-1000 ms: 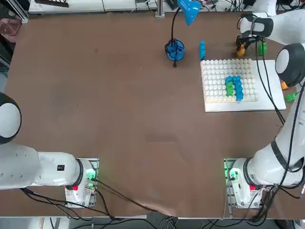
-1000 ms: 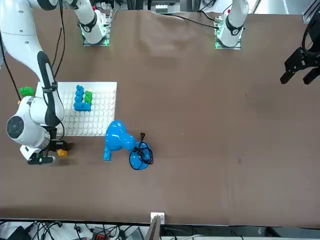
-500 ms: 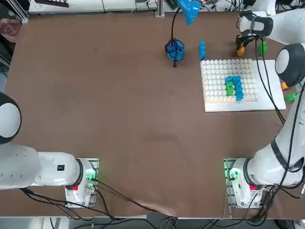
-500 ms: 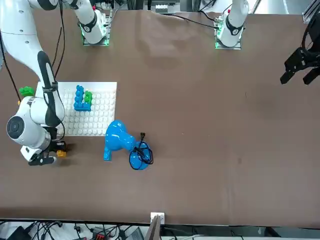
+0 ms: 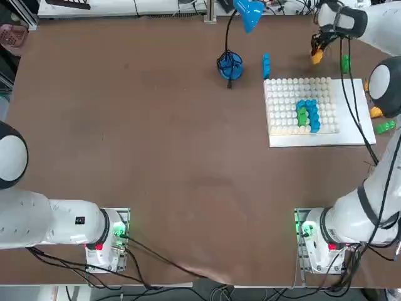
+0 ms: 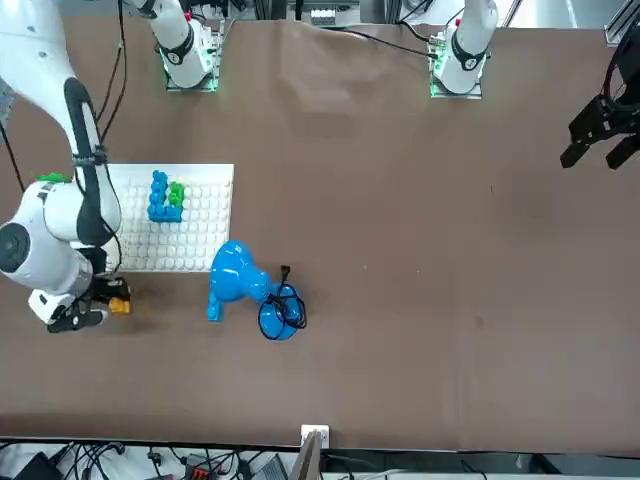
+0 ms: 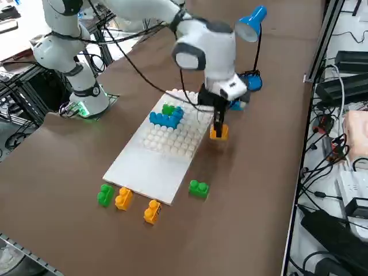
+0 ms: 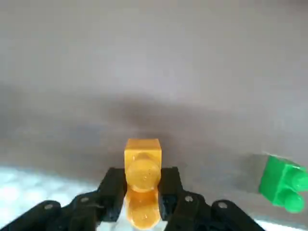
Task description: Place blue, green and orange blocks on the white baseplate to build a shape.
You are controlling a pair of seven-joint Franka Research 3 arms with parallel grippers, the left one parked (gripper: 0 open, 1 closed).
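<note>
End effector point(image 8: 142, 202) clamped tight on an orange block point(image 8: 142, 185), hanging just past the white baseplate's point(image 5: 351, 135) far edge, above the tabletop point(image 5: 156, 125).

right arm: stretched out just past the white baseplate's far edge, wrist pointing down
right gripper point(image 8: 142, 192): fingers clamped on an orange block point(image 8: 142, 179)

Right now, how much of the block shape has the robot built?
Partly built: blue blocks and a green block already sit on the white baseplate. The right gripper, beyond the plate's far edge, is shut on an orange block. Left over: a blue one, two green and two orange on the table.
</note>
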